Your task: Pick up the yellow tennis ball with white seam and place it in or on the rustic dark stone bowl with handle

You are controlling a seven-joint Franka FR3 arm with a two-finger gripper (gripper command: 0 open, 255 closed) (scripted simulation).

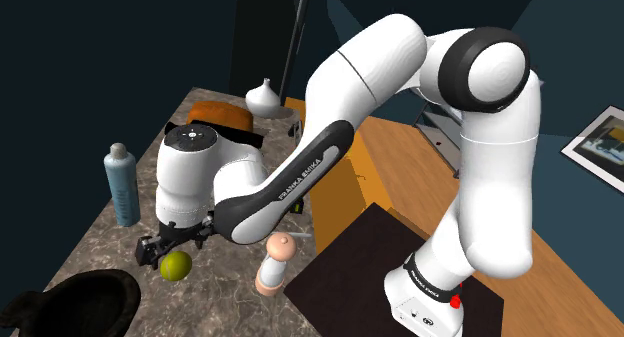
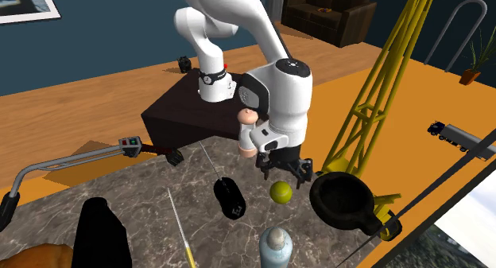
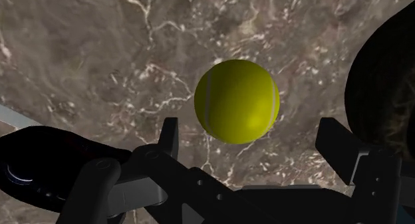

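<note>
Approach step, I judge: the gripper, fingers spread, hangs just above the yellow tennis ball; next, descend and clench.

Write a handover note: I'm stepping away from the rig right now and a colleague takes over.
Tool: open, poised just above the yellow tennis ball, fingers not touching it.
Ball: lies on the marbled tabletop, next to the dark bowl, which has nothing in it.
Done: tool lined up over the ball; nothing grasped.
Left: lower, close on the ball, lift, carry to the bowl, release.
</note>
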